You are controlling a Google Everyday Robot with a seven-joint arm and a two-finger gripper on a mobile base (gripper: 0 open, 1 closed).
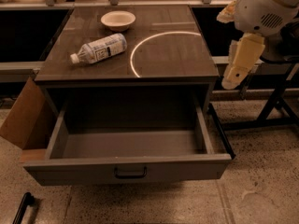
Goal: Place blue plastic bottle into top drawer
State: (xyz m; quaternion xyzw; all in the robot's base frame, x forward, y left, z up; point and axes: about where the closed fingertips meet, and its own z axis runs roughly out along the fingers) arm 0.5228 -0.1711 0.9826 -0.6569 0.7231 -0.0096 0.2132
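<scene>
The blue plastic bottle [99, 48] lies on its side on the cabinet top, white cap pointing left, left of a glowing ring. The top drawer [131, 146] is pulled wide open below it and holds nothing; its front panel has a small dark bar handle [130, 173]. My gripper [232, 80] hangs from the white arm [264, 6] at the upper right, off the cabinet's right edge, well to the right of the bottle and above the drawer's right side. It holds nothing that I can see.
A white bowl [118, 20] stands at the back of the cabinet top [182, 62]. A brown cardboard box [25, 118] leans against the cabinet's left side. A dark metal stand [275, 106] is on the right. A black bar [21, 208] lies on the floor at lower left.
</scene>
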